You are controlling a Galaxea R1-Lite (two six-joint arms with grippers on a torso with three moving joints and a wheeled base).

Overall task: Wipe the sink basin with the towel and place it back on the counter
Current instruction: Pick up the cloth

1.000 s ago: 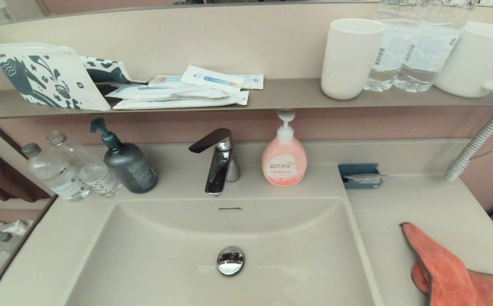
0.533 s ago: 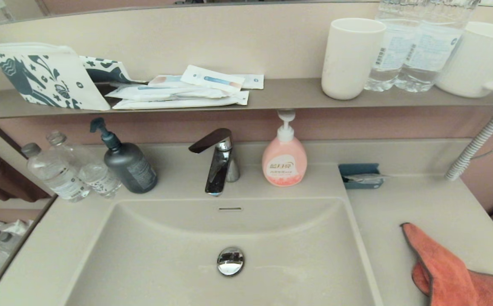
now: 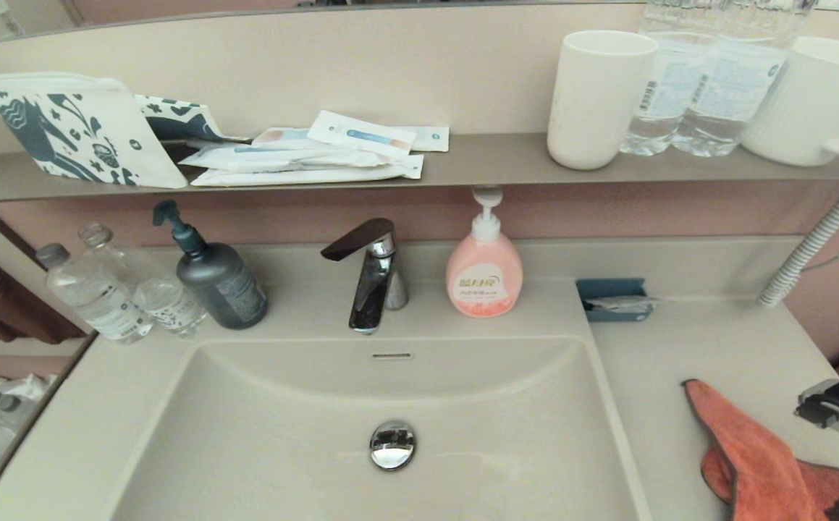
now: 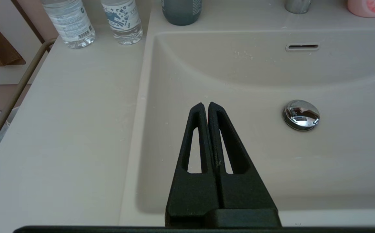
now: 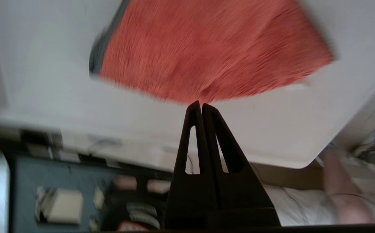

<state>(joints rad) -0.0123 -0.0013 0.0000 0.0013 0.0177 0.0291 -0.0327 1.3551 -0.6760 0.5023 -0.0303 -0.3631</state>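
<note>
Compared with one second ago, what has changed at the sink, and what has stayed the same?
The right arm has come into the head view from the right edge, beside the towel. Its right gripper is shut and empty, pointing at the towel's edge, with no hold taken. The towel lies as before on the counter. The sink basin, drain plug and faucet are unchanged. The left gripper is shut over the basin.

Right gripper point(image 5: 201, 104) pressed closed, tips at edge of orange towel point(image 5: 206, 51), pale counter point(image 5: 45, 81) beneath
</note>
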